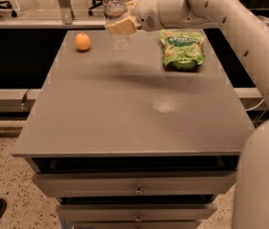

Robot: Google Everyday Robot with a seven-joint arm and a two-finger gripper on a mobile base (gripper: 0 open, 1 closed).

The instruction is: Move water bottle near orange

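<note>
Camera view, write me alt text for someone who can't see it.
The gripper holds the water bottle upright above the far side of the grey table, to the right of the orange. A green snack bag lies further right.

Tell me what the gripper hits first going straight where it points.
Shut on the water bottle, the gripper points image-left; the orange lies that way but lower, so probably nothing, depth unclear.

The claw point(123, 18) is gripping the water bottle point(113, 5) over the counter's point(125, 123) far side, near the orange point(82, 41); a green snack bag point(182, 49) is lying rightward.
</note>
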